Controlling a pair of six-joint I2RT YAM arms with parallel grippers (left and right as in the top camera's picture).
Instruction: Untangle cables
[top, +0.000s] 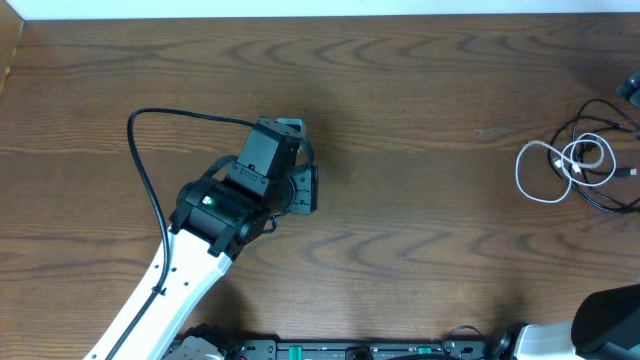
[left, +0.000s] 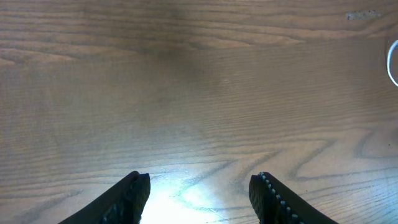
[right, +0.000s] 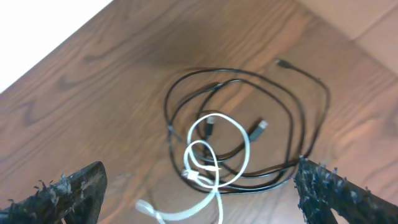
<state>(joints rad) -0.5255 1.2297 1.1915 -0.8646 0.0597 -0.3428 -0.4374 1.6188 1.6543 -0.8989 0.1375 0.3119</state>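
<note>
The cables lie looped together at the table's far right: a thin white cord (top: 530, 185) and a thin black cord (top: 603, 203). In the right wrist view the white cord (right: 247, 147) crosses over the black cord's loops (right: 325, 99), with small plug ends in the middle. My right gripper (right: 199, 180) is wide open above the bundle and holds nothing. My left gripper (top: 305, 188) is at the table's middle left, far from the cables. In the left wrist view it (left: 200, 183) is open and empty over bare wood, with a sliver of white cord (left: 393, 62) at the right edge.
The wooden table (top: 420, 90) has its far edge along a white strip at the top. The left arm's own thick black cable (top: 140, 160) arcs out to the left. The right arm's body (top: 612, 315) sits at the bottom right corner.
</note>
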